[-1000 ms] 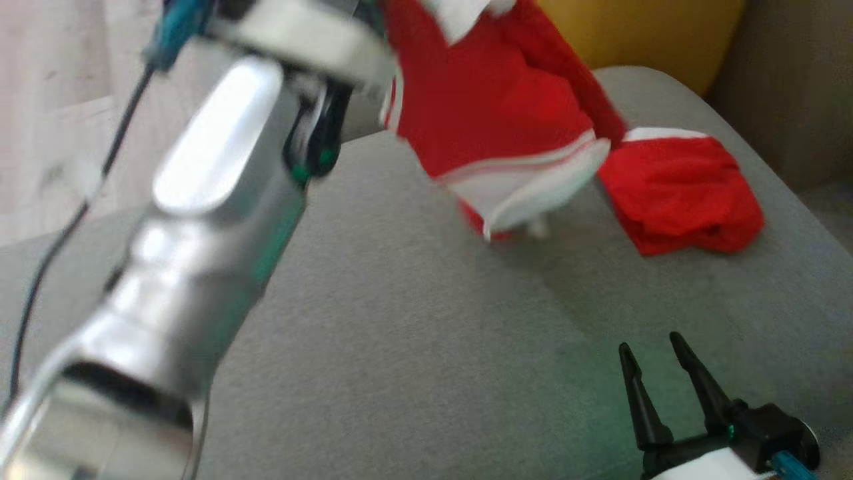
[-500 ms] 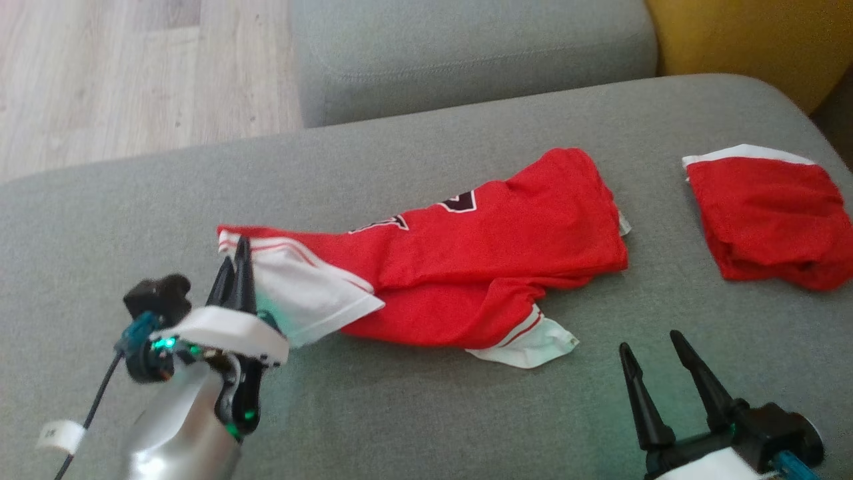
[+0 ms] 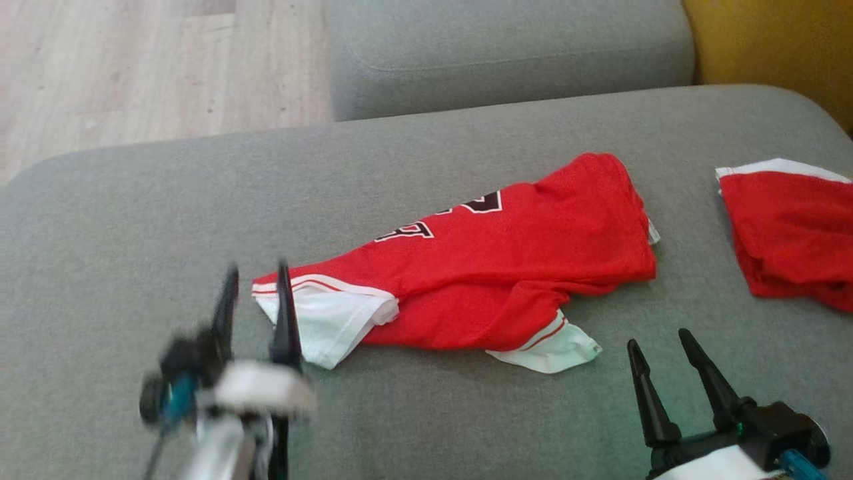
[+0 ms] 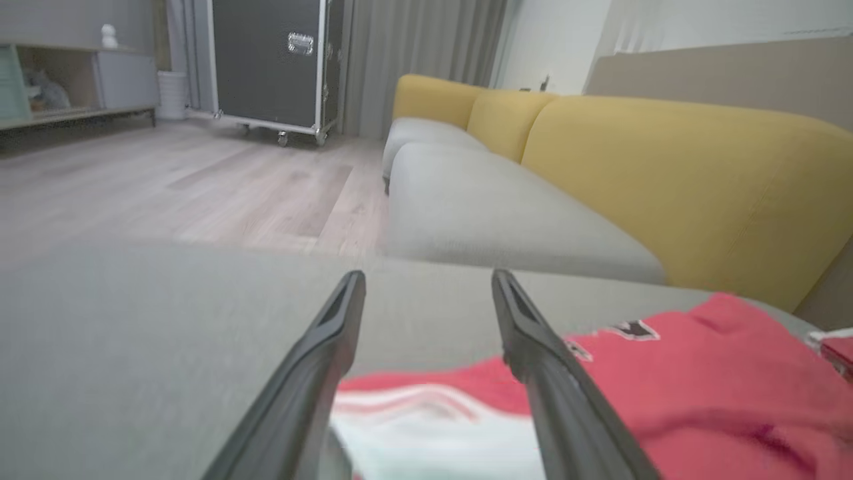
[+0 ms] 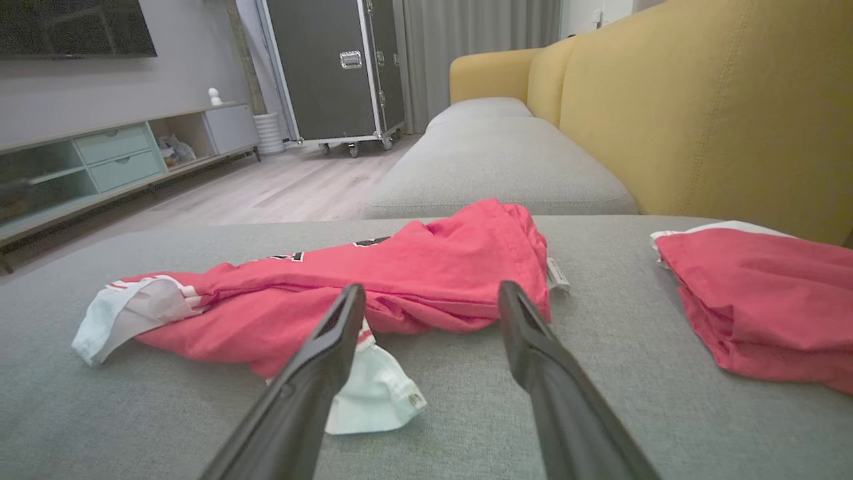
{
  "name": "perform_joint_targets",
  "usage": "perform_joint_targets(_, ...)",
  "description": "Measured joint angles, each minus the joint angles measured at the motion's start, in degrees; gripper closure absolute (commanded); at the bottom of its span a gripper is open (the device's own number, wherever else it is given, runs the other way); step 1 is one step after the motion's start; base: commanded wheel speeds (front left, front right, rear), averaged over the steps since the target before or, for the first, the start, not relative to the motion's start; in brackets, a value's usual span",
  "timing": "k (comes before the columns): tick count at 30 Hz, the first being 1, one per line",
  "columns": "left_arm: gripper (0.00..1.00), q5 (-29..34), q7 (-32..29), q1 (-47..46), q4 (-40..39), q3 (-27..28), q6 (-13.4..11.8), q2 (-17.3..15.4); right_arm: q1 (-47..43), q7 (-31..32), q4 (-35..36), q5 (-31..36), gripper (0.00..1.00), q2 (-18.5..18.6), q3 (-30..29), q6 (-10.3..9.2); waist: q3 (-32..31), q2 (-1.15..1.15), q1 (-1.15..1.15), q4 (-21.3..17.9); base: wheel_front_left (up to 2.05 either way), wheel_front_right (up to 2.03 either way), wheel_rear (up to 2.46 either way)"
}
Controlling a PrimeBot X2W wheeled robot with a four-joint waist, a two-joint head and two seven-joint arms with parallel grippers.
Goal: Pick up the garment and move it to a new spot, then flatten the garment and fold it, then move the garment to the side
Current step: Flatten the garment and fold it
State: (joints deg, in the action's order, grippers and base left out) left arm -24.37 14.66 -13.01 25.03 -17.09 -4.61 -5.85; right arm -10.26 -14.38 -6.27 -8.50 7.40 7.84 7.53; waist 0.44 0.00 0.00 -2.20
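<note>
The crumpled red fabric jersey (image 3: pixel 506 267), with white striped sleeve ends and black lettering, lies bunched lengthwise across the middle of the grey upholstered sofa seat (image 3: pixel 426 153). One white sleeve end points to the robot's left, and another pokes out at the near edge. The left gripper (image 3: pixel 257 268) sits low at the left sleeve end, its two dark fingers (image 4: pixel 333 347) spread apart with nothing between them. Blur hides whether either finger touches the cloth. The right gripper (image 3: pixel 658 337) hovers to the right of the jersey and apart from it, fingers spread and empty. A second red cloth piece with a white band (image 3: pixel 793 240) lies well to the right. Behind the seat are a yellow sofa backrest (image 3: pixel 766 40) and a pale wooden floor (image 3: pixel 133 67).
</note>
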Motion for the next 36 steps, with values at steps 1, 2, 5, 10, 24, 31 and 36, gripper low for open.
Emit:
perform_joint_targets(1, 0.0, 1.16, 0.0, 3.15, -1.57, 0.67, -0.18, 0.59, -0.05, 0.0, 0.01, 0.0, 0.0, -0.15, -0.16, 0.0, -0.17, 0.0, 0.0, 0.32, 0.0, 0.0, 0.0)
perform_joint_targets(2, 0.0, 1.85, 0.02, 6.1, -2.63, 1.1, -0.15, 1.03, -0.05, 0.0, 0.01, 0.0, 0.0, -0.27, -0.25, 0.0, -0.33, 0.0, 0.0, 0.59, 0.0, 0.0, 0.0)
perform_joint_targets(5, 0.0, 2.34, 0.02, 12.9, -3.3, 1.7, 0.68, 1.93, -0.05, 0.0, 0.03, 0.0, 0.0, -0.54, -0.32, 0.0, -0.65, 0.0, 0.0, 1.19, 0.0, 0.0, 0.0)
perform_joint_targets(10, 0.0, 2.88, 0.02, 14.73, -1.07, -0.19, 4.23, 2.42, -0.04, 0.0, 0.16, 0.0, 0.0, -0.66, -0.31, 0.0, -0.48, 0.0, 0.0, 1.35, 0.0, 0.0, 0.0)
perform_joint_targets(24, 0.0, 5.09, 0.02, 2.37, 19.87, -7.95, 2.01, 2.97, 0.28, 0.0, 0.16, -0.01, 0.0, 0.78, 0.85, 0.0, 2.14, 0.0, 0.0, -1.3, 0.0, 0.0, 0.0)
perform_joint_targets(31, 0.0, 3.68, 0.02, -1.62, 21.9, -9.29, 0.33, 3.19, 0.7, 0.0, 0.16, -0.1, 0.0, 1.35, 0.85, 0.0, 3.26, 0.0, 0.01, -2.09, 0.0, 0.0, 0.0)
perform_joint_targets(36, 1.0, 3.68, 0.02, -1.57, 22.05, -9.21, -0.44, 3.2, 0.9, 0.0, 0.05, -0.1, 0.0, 1.74, 0.86, 0.0, 2.5, 0.0, 0.0, -2.32, 0.0, 0.0, 0.0)
